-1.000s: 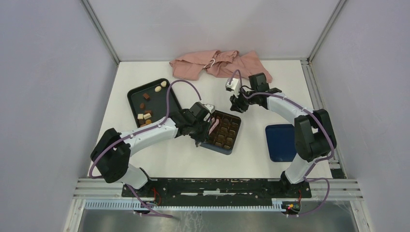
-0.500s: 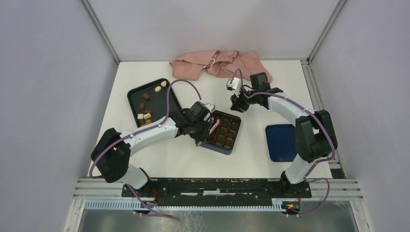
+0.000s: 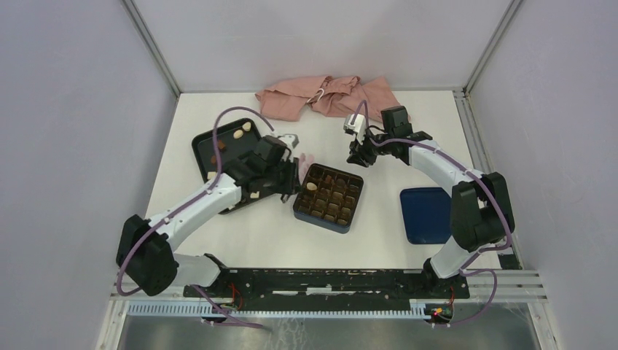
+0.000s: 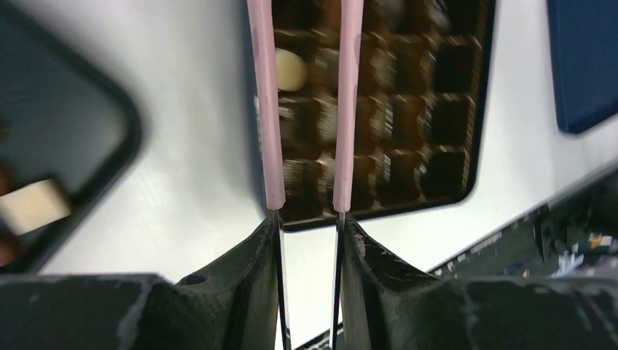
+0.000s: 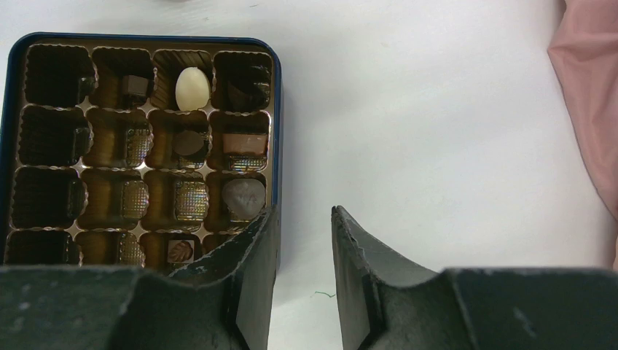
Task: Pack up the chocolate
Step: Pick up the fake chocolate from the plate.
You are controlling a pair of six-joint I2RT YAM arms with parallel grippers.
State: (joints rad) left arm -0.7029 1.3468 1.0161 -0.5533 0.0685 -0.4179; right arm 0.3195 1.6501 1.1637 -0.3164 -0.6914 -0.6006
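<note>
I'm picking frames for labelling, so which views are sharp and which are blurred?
Left wrist: motion-smeared; the dark blue square box with gridded insert and black rimmed tray look soft. Right wrist: crisp, foil cups glinting, oval cream-white chocolate clear. Top external: evenly lit, sharp.

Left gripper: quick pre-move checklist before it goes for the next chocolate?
1. Left gripper empty between its pink tweezer tips: ok.
2. Cream-white oval chocolate seated in a cell of the dark blue square box: ok.
3. Pieces left on the black rimmed tray: ok, several show.
4. Right gripper clear of the box: ok, one finger only hides its corner in the right wrist view.
5. Tweezer tips wide enough for a piece: cannot tell.
</note>
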